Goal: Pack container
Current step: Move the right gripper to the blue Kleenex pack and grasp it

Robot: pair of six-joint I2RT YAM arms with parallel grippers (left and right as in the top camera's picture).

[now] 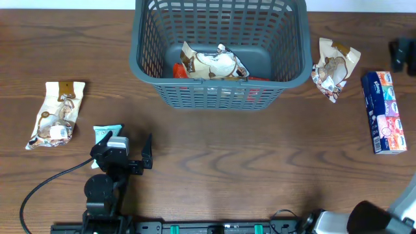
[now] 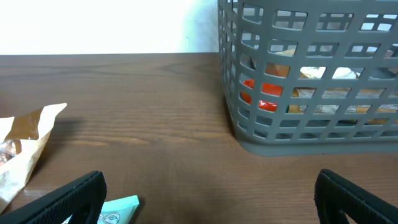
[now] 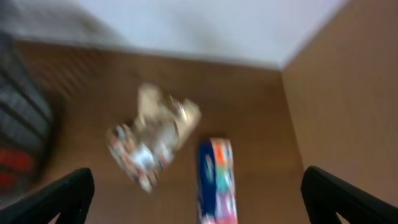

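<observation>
The dark grey slotted container (image 1: 146,62) stands at the top middle and holds a brown-white packet (image 1: 214,63) and something red. It shows in the left wrist view (image 2: 311,134) at the right. My left gripper (image 1: 127,153) is open and empty, low at the front left; in its wrist view (image 2: 208,199) its left finger is beside a teal packet (image 2: 118,210), which also shows overhead (image 1: 104,133). The right wrist view is blurred; its open fingers (image 3: 196,202) frame a crumpled packet (image 3: 152,143) and a blue box (image 3: 216,180). The right arm is at the overhead view's bottom-right corner.
A brown-white packet (image 1: 57,115) lies at the left, also seen in the left wrist view (image 2: 22,155). A crumpled packet (image 1: 333,68) and a blue box (image 1: 385,112) lie right of the container. A dark object (image 1: 403,55) sits at the right edge.
</observation>
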